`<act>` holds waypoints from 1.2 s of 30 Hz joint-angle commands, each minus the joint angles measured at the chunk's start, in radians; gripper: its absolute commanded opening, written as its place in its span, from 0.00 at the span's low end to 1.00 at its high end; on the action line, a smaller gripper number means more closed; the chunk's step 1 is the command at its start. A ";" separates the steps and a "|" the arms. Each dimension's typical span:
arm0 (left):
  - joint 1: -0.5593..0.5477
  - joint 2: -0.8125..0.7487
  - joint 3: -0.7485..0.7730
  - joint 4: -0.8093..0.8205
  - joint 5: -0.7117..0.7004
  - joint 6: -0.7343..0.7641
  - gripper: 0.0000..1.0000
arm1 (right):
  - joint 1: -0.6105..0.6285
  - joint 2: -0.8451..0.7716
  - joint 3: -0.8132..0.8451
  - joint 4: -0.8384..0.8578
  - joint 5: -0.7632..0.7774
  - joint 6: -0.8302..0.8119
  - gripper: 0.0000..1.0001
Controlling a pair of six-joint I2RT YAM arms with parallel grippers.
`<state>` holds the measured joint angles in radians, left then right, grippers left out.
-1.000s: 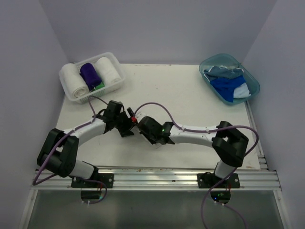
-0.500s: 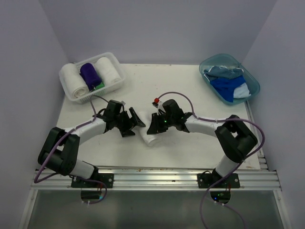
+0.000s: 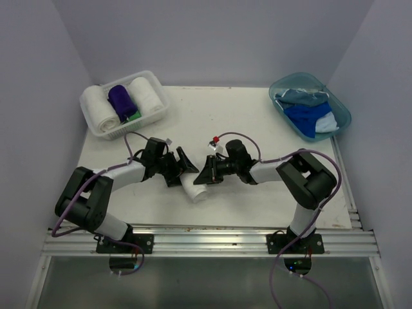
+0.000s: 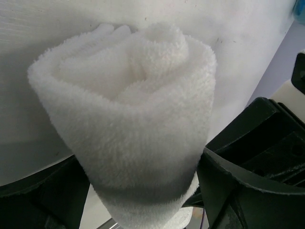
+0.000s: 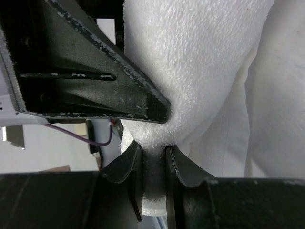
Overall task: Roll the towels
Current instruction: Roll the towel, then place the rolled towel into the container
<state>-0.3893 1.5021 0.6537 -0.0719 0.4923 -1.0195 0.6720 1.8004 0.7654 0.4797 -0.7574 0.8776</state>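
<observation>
Lying on the table (image 3: 257, 135) well in front of the basket (image 3: 163, 105), the rolled white towel (image 3: 195, 188) sits between the spread-open jaws of the left gripper (image 3: 186, 172), while the right gripper (image 3: 205, 177) pinches its edge.

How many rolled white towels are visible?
3. Left white roll and right white roll in the basket, flanking the purple towel; third white roll on the table. More could be hidden.
</observation>
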 commanded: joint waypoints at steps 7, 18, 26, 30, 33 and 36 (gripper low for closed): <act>-0.013 0.052 -0.003 0.110 0.003 -0.031 0.86 | 0.008 0.033 -0.026 0.244 -0.115 0.124 0.08; -0.040 0.061 0.009 0.080 -0.040 -0.060 0.52 | 0.008 -0.034 0.001 -0.043 -0.017 -0.041 0.56; -0.040 0.049 0.082 -0.101 -0.135 -0.013 0.48 | 0.008 -0.255 0.057 -0.519 0.264 -0.290 0.77; -0.042 0.052 0.136 -0.199 -0.204 0.012 0.47 | 0.006 -0.370 0.078 -0.690 0.478 -0.354 0.77; -0.046 0.064 0.190 -0.299 -0.271 0.032 0.46 | 0.008 -0.440 0.083 -0.771 0.591 -0.385 0.77; -0.049 0.076 0.219 -0.344 -0.293 0.042 0.43 | 0.008 -0.478 0.087 -0.809 0.644 -0.394 0.77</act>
<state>-0.4309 1.5730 0.8219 -0.3237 0.2726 -1.0183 0.6765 1.3598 0.8207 -0.2070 -0.2619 0.5388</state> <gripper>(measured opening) 0.472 0.768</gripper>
